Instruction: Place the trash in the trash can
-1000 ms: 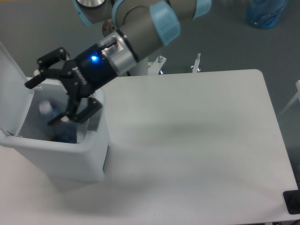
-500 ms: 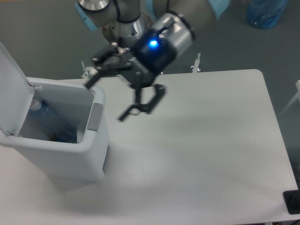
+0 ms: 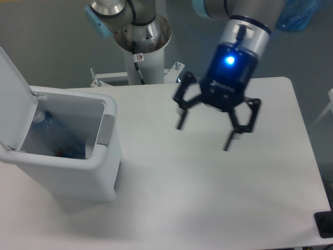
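Observation:
The white trash can [image 3: 99, 179] stands at the table's left with its flip lid [image 3: 13, 94] swung open and a grey latch panel [image 3: 104, 130] on its right wall. Inside it lies the clear plastic bottle [image 3: 54, 133], its cap end near the lid. The wrapper is visible beside it. My gripper [image 3: 204, 137] hangs open above the middle of the table, well to the right of the can, with nothing between its fingers.
The arm's base column [image 3: 141, 52] rises behind the table's far edge. A blue bag [image 3: 295, 13] sits on the floor at the top right. A dark object [image 3: 323, 225] shows at the table's lower right corner.
My open gripper has swung right from over the can's mouth to above the table's middle. The bottle has settled deeper in the can.

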`<state>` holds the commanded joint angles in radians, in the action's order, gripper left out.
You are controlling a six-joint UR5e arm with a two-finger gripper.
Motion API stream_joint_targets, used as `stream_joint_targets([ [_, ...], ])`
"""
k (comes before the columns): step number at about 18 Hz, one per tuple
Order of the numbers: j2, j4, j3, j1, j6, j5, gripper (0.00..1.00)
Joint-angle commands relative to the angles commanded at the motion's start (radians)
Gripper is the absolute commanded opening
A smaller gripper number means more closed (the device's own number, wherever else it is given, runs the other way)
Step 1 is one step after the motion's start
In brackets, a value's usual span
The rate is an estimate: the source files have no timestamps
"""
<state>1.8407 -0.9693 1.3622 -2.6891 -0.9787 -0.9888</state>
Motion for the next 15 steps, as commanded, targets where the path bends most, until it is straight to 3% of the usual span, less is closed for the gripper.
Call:
stream_joint_targets([
  [5, 0.02, -0.055, 0.011, 0.009, -0.095, -0.264, 1.0],
  [9, 0.032, -0.218, -0.018, 0.023, -0.196, -0.407, 1.0],
  [15, 0.031, -0.241, 0.009, 0.058, -0.244, -0.487, 1.0],
])
